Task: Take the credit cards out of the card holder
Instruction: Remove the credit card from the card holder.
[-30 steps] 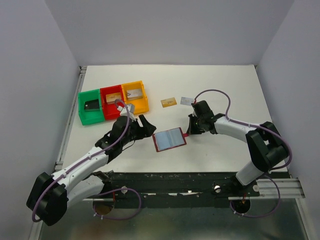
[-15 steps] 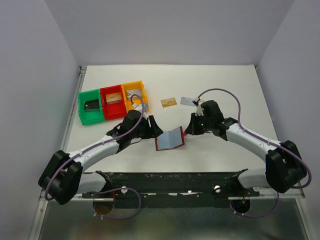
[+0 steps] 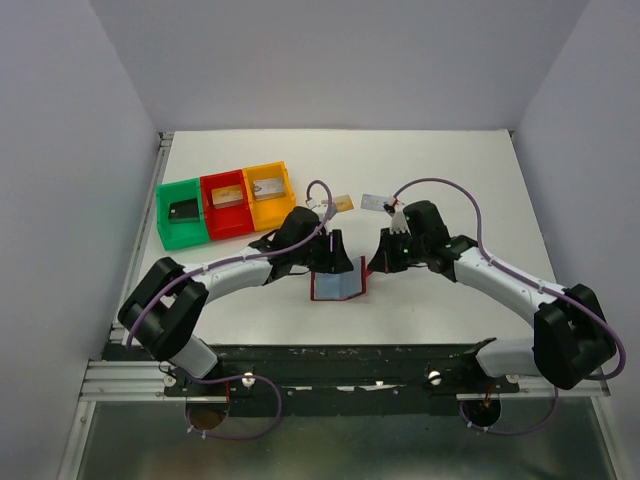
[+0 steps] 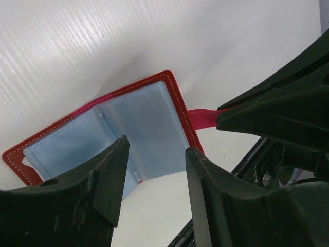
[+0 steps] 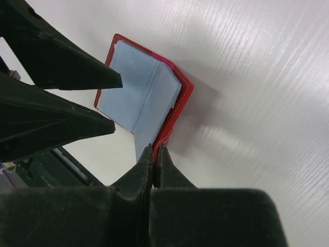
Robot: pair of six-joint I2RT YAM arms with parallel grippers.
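Partly hidden card holder [image 3: 338, 288], tab [image 4: 203, 117] between right fingers [image 5: 136, 177]

No text, label or number is legible anywhere (the cards are too small).

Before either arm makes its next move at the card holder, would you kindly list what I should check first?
1. Hold: the right gripper is shut on the red edge of the card holder: ok.
2. Readiness: the left gripper is open, poised over the card holder: ok.
3. Access: card holder spread open, blue lining exposed: ok.
4. Contents: whether a card remains in the sleeves: cannot tell; none shows.
5. Clearance: the gold card and the silver card lie beyond both grippers: ok.
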